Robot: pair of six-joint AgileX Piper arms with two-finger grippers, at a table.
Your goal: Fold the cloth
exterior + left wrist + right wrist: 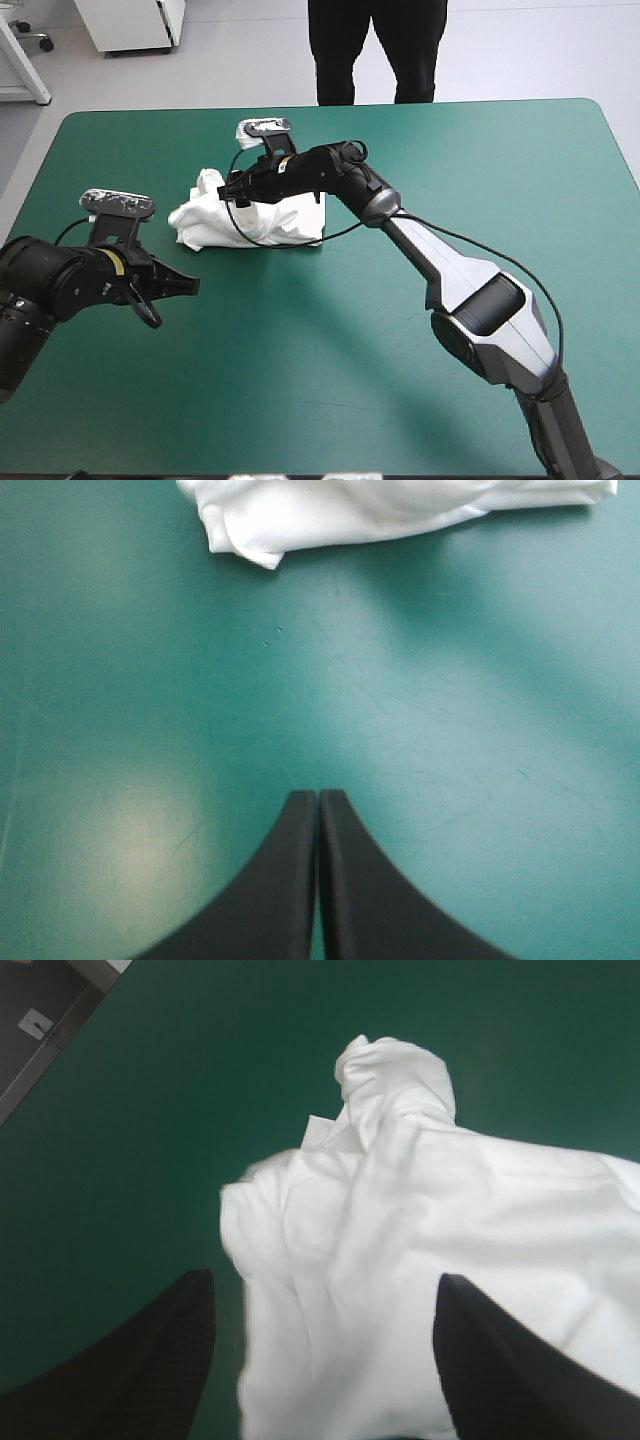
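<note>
T-shirt [205, 218] lay ahead of your left gripper [186, 286], whose black fingers [290, 880] were pressed together over bare teal-green cover [450, 730], apart from the cloth. Farther on, your right gripper [232, 190] was over the rumpled white bundle, fingers spread wide, left of centre in the table's far half.

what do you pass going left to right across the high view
left hand, shut, over the teal-green cover → white T-shirt in a crumpled heap → right arm, its grey forearm slanting down toward the table's near right corner
</note>
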